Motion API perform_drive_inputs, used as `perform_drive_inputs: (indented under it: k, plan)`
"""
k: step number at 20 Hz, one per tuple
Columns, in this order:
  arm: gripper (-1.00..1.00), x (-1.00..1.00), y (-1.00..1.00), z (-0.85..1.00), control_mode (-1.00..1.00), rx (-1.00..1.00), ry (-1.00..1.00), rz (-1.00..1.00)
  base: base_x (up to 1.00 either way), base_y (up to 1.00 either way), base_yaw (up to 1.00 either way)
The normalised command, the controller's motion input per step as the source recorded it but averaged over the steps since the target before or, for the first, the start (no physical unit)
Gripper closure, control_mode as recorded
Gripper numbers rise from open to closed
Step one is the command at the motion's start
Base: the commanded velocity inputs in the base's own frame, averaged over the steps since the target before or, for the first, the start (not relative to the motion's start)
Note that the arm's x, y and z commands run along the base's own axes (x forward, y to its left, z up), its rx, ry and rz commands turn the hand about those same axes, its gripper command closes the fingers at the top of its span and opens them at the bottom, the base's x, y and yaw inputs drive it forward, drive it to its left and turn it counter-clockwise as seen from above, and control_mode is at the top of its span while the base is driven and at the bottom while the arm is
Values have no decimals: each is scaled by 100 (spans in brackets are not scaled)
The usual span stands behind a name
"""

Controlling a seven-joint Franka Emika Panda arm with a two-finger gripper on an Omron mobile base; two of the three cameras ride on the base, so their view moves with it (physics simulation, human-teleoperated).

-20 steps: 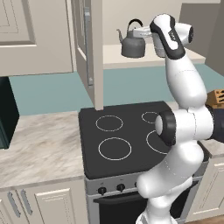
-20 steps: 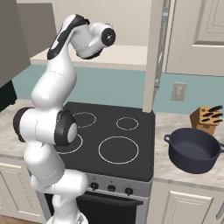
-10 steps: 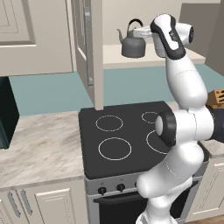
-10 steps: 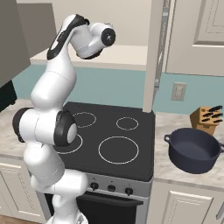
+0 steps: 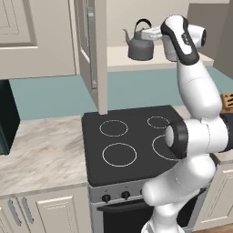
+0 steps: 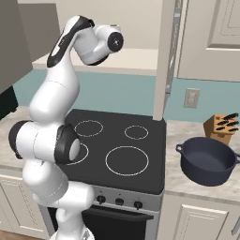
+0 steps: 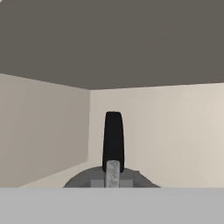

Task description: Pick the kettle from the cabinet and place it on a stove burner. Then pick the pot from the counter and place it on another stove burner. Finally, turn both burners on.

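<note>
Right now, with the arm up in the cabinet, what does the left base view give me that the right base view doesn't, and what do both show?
Left base view: the kettle just lifted off the cabinet shelf, with the gripper holding its arched handle; the jaws look shut there.

Right base view: the navy pot on the counter to the right of the stove, the knife block behind it, and a wall outlet. Here the arm's wrist hides the kettle.

Both: the black cooktop with four bare ring burners, the row of knobs, and the open cabinet door.

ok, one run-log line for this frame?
phase: kettle pick | gripper: shut on thin arched black handle of small dark grey metal kettle | kettle: in cream wall cabinet | burners: bare
</note>
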Motion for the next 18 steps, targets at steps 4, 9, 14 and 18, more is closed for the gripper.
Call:
perform_drive_inputs:
  k: [4, 9, 14, 18]
  plan:
    - [100, -41, 0, 4, -100, 0, 0, 0, 0, 0, 0]
    - [100, -44, 0, 1, -100, 0, -1, 0, 0, 0, 0]
    - [100, -52, 0, 4, -100, 0, 0, 0, 0, 0, 0]
    - [100, -57, 1, 2, -100, 0, 0, 0, 0, 0, 0]
